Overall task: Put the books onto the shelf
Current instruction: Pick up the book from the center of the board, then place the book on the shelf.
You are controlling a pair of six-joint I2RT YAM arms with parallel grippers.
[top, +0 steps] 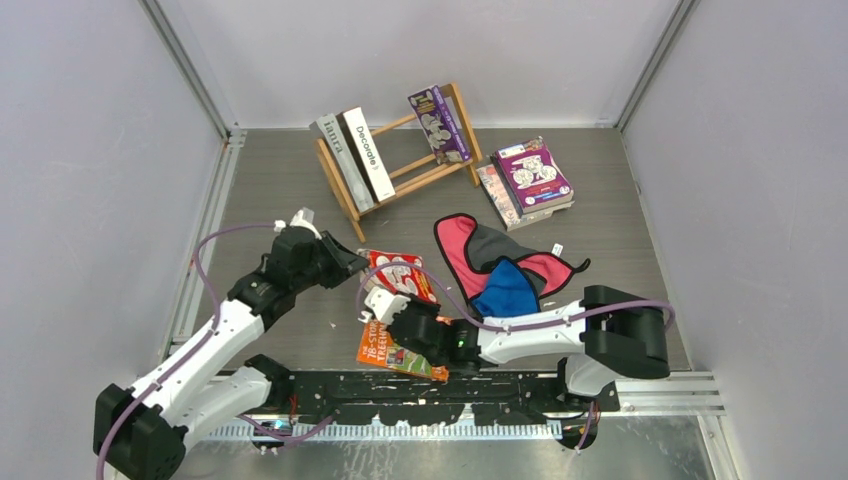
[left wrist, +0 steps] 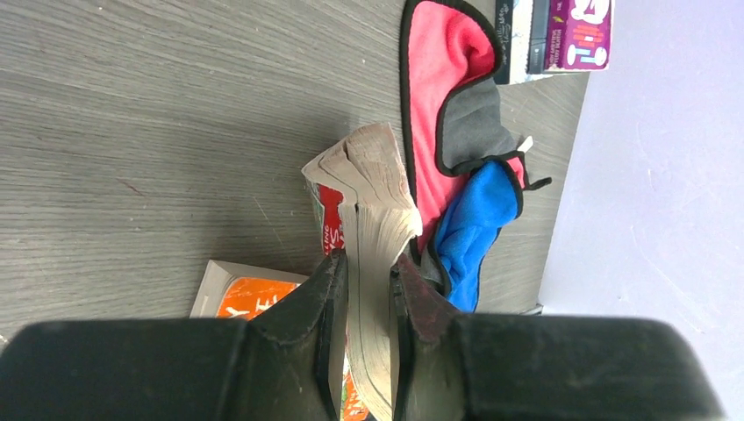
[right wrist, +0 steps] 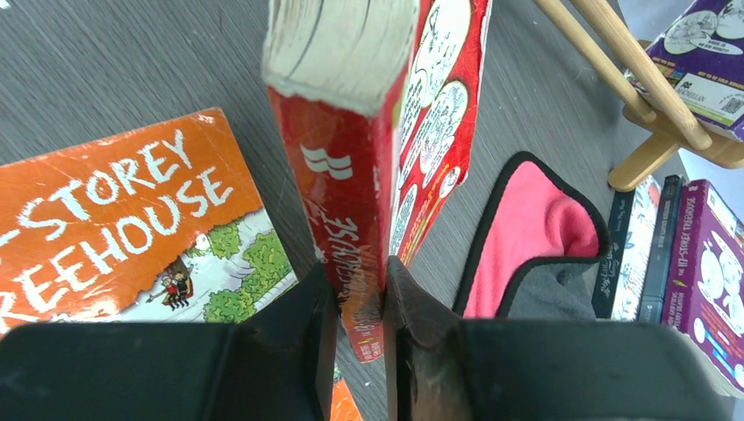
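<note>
Above the grey wood-grain counter (top: 620, 200) hangs the red paperback (left wrist: 377, 184), pinched between my left tool (left wrist: 368, 263), clamped on its page side, and my right tool (right wrist: 360, 281), clamped on its spine, with the shelf (top: 425, 180) straight beyond, nearer my left tool.

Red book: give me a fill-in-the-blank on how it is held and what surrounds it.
1. The left gripper clamps the red book by its ____ edge.
2. The right gripper clamps its ____.
3. The orange book lies ____ on the table.
4. The shelf holds ____ books.
Missing: page; spine; flat; three.
</note>
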